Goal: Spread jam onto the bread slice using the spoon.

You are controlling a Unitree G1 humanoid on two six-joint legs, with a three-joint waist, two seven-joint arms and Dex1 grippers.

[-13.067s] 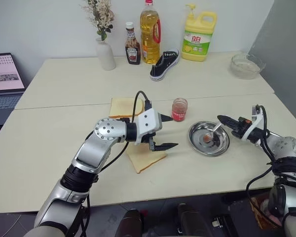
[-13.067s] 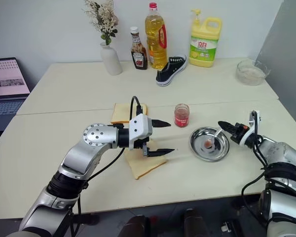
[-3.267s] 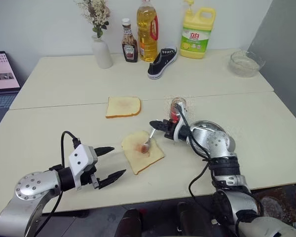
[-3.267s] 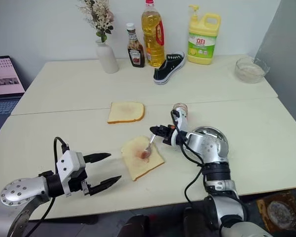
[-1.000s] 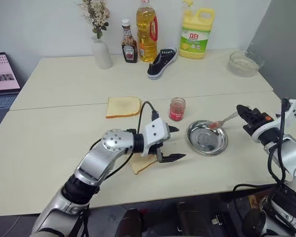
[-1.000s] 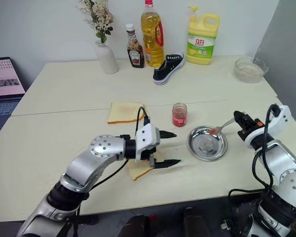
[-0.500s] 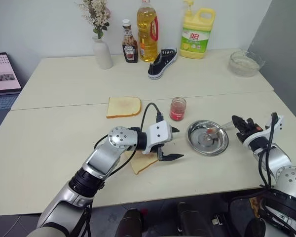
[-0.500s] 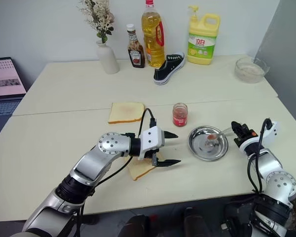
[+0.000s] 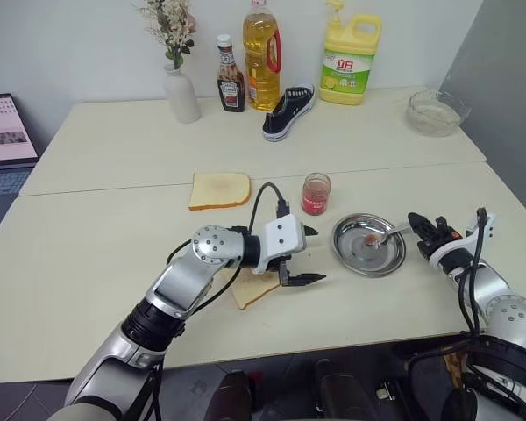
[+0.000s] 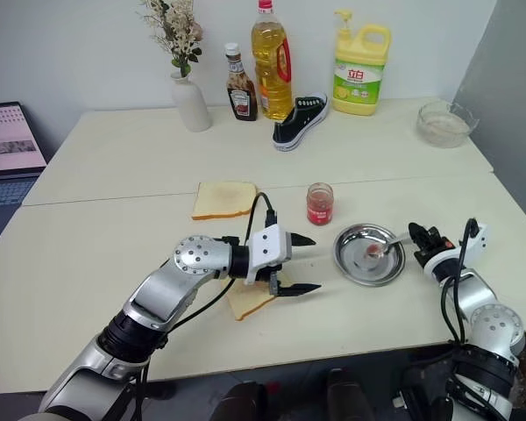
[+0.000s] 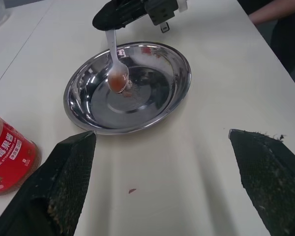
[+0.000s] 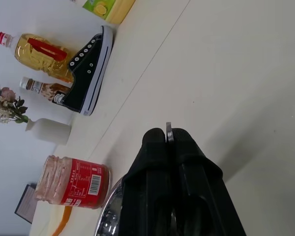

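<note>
Right gripper (image 9: 418,224) jaws clamp the spoon (image 9: 382,234), bowl in the steel dish (image 9: 344,254); left gripper (image 9: 309,255) jaws gape empty above the bare table between the bread slice (image 9: 250,288) and the dish.

Head pair: high, looking forward and down over the desk (image 9: 96,254).
Left wrist: close, facing the steel dish (image 11: 152,115).
Right wrist: low, skimming the desktop.
Shared: dish, jam jar (image 12: 71,188).

Since a second ago the right gripper (image 9: 418,224), clamped on the spoon (image 11: 114,64), has moved mostly level, and the jam-smeared bowl ahead of its jaws rests inside the dish
</note>
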